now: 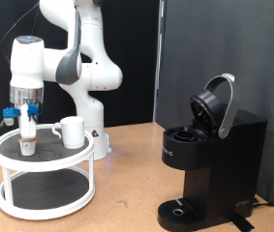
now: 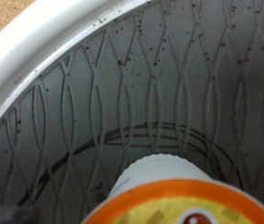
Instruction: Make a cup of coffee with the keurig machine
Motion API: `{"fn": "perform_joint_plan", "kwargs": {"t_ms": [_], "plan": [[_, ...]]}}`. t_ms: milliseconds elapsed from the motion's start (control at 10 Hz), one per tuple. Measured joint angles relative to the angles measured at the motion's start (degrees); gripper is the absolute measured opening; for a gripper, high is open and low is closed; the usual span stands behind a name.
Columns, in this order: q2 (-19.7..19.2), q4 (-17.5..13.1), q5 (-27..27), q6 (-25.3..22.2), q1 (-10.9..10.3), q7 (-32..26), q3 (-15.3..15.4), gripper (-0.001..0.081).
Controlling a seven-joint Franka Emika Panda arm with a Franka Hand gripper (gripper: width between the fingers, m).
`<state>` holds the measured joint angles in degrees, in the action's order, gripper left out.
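White pod (image 1: 27,147) between gripper (image 1: 27,145) fingers; no writing legible.

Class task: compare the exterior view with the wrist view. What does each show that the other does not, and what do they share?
Only the exterior view shows the keurig machine with its lid raised, the cup on the white two-tier stand, the robot arm and the gripper lowered over the stand's top shelf. Only the wrist view shows the wavy pattern of the shelf's dark mat and the pod's printed top. Both share the pod and the stand's white rim.
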<state>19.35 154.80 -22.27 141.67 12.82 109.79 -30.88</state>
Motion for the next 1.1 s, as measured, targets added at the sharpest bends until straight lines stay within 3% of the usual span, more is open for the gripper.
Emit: {"fn": "perform_joint_plan", "kwargs": {"t_ms": [100,200,300,600,1100], "plan": [[-0.01,0.00,0.00,0.02,0.00,0.04,0.00,0.0437],[-0.01,-0.01,0.00,0.10,0.02,0.06,0.00,0.0437],[-0.01,-0.01,0.00,0.10,0.02,0.10,0.00,0.0371],[0.27,-0.14,0.60,-0.77,-0.03,-0.29,0.00,0.0371],[7.78,-4.71,5.61,-14.59,-0.27,-5.78,0.21,0.0371]]}}
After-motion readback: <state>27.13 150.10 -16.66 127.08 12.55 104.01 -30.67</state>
